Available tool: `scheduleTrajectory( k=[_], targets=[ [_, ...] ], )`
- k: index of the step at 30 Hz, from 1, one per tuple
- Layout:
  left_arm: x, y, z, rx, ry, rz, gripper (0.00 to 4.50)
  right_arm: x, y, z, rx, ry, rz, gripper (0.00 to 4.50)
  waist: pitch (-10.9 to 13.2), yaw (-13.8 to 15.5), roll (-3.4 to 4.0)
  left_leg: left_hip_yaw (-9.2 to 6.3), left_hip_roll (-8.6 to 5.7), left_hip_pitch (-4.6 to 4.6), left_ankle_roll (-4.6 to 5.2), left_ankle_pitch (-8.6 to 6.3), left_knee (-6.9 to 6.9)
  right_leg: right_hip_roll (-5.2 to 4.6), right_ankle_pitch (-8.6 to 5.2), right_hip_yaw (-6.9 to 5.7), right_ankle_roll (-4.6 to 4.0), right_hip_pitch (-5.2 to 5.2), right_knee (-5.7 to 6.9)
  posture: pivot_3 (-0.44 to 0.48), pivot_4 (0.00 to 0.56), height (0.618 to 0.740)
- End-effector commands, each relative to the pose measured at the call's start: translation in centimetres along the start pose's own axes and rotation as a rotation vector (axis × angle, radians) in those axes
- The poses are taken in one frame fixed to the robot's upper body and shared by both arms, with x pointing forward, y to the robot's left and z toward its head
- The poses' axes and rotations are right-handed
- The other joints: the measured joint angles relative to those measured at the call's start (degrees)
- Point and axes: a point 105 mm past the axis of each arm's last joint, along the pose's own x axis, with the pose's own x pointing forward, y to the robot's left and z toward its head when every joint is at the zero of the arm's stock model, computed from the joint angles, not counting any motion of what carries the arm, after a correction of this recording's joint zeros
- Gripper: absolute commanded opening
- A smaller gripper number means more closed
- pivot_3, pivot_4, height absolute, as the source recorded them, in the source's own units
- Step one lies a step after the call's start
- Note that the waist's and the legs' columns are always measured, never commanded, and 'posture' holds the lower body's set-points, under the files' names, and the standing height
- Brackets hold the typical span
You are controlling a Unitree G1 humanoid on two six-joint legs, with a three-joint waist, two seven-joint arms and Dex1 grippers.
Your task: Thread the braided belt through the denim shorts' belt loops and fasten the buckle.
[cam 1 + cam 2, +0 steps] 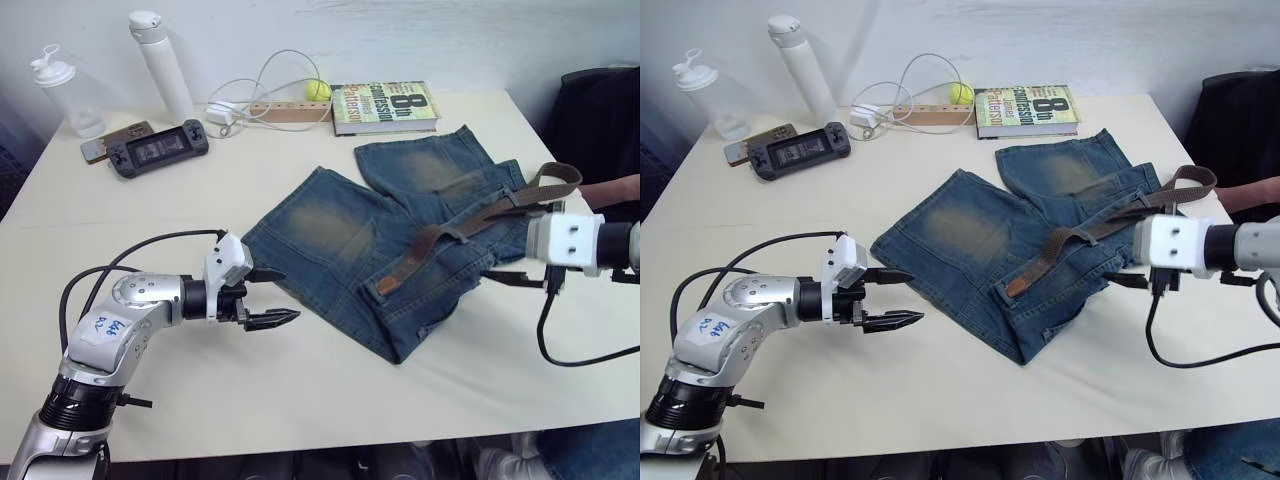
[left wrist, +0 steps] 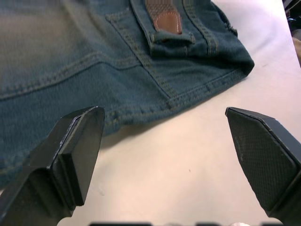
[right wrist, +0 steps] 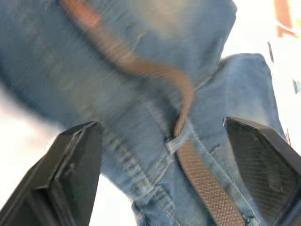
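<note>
The belt (image 1: 470, 222) lies along the waistband of the shorts (image 1: 400, 250), which are spread on the table (image 1: 300, 390) toward the robot's right. Its tan tip (image 2: 168, 21) sits just short of a loop (image 2: 171, 37) at the waistband's near end; the left wrist view shows the tip resting against that loop, not yet through it. Further along, the strap passes under at least one loop (image 3: 175, 141), then lifts off the cloth in a loose arc past the right gripper. The buckle cannot be made out.

The left gripper (image 1: 268, 298) hovers over bare table just beside the shorts' near edge, fingers spread wide, holding nothing. The right gripper (image 3: 164, 179) is above the waistband with the strap between its parted fingers (image 3: 263, 160), not clamped.

Judged step: feed the tip through the near loop.

- Grip the tip close behind the leather, so the braid does not buckle.
- Pin the waistband beside the loop with the other gripper; loose denim is likely to slide with the strap.
- Keep the strap flat; a twist would probably jam in the loop.
- Take up the raised slack gradually.

Bottles, a game console, a cable and a book (image 1: 385, 105) lie well apart at the far edge.
</note>
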Motion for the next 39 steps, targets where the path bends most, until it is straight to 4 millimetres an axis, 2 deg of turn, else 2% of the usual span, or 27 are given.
scheduleTrajectory(
  k=[1,3,5,9,12,18,25,32,39],
  targets=[
    [0.3,-0.3,0.5,0.022,-0.014,-0.016,4.5,0.9,1.2,0.8,0.589,-0.056,-0.011,4.45,0.0,0.3,-0.01,-0.01,0.0,0.0,0.0,0.0,0.0,0.0,0.0,-0.01,0.0,-0.01,0.0,0.0,0.15,0.734],
    [0.2,-0.2,0.6,0.024,-0.013,-0.01,4.5,1.8,2.9,0.0,0.881,-0.037,0.042,4.45,0.0,0.7,-0.01,-0.1,0.01,-0.06,-0.01,0.0,0.0,0.0,0.0,-0.07,-0.01,-0.02,-0.03,0.0,0.15,0.734],
    [0.1,-0.2,0.6,0.024,-0.013,-0.006,4.5,2.5,4.1,-0.4,1.088,-0.036,0.09,4.45,0.0,1.2,-0.01,-0.09,-0.01,-0.08,0.0,0.0,0.0,-0.02,0.0,-0.07,-0.02,-0.02,-0.09,0.0,0.15,0.734],
    [0.1,-0.3,0.5,0.028,-0.009,0.003,4.5,3.5,4.6,-1.6,1.331,-0.058,0.076,4.45,0.0,1.6,-0.01,-0.04,-0.06,-0.11,0.02,0.0,0.0,-0.06,0.01,-0.05,-0.01,-0.06,-0.08,0.0,0.15,0.734],
    [0.0,-0.5,0.5,0.025,-0.005,-0.002,4.5,3.9,4.6,-2.0,1.428,-0.075,0.072,4.45,0.0,1.6,-0.01,-0.04,-0.07,-0.12,0.04,0.0,-0.01,-0.07,0.01,-0.06,-0.01,-0.05,-0.07,0.0,0.15,0.734],
    [-0.1,-0.7,0.5,0.029,0.004,-0.006,4.5,4.3,4.7,-2.5,1.508,-0.074,0.074,4.45,0.0,1.3,0.0,-0.03,-0.07,-0.12,0.04,0.0,-0.01,-0.07,0.01,-0.07,-0.01,-0.06,-0.01,0.0,0.15,0.734],
    [-0.4,-0.7,0.3,0.029,0.018,0.003,4.5,2.6,3.6,-2.4,1.521,-0.119,0.04,4.45,0.0,1.3,0.0,0.01,-0.06,-0.12,0.07,-0.01,-0.01,-0.07,0.01,-0.05,-0.01,-0.08,0.2,0.0,0.15,0.734],
    [0.0,-0.8,0.4,0.04,0.014,-0.004,4.5,5.5,5.5,-2.2,1.538,-0.101,0.068,4.45,0.0,0.8,0.0,0.01,-0.03,-0.12,0.07,-0.01,-0.02,-0.07,0.0,-0.05,-0.01,-0.08,0.21,0.0,0.15,0.734],
    [-0.3,-0.9,0.4,0.043,0.014,0.009,4.5,6.8,6.4,-2.2,1.569,-0.102,0.054,4.45,0.0,0.5,0.0,-0.02,-0.05,-0.13,0.07,-0.01,-0.02,-0.07,0.01,-0.06,-0.01,-0.07,0.21,0.0,0.15,0.734]
  ],
)
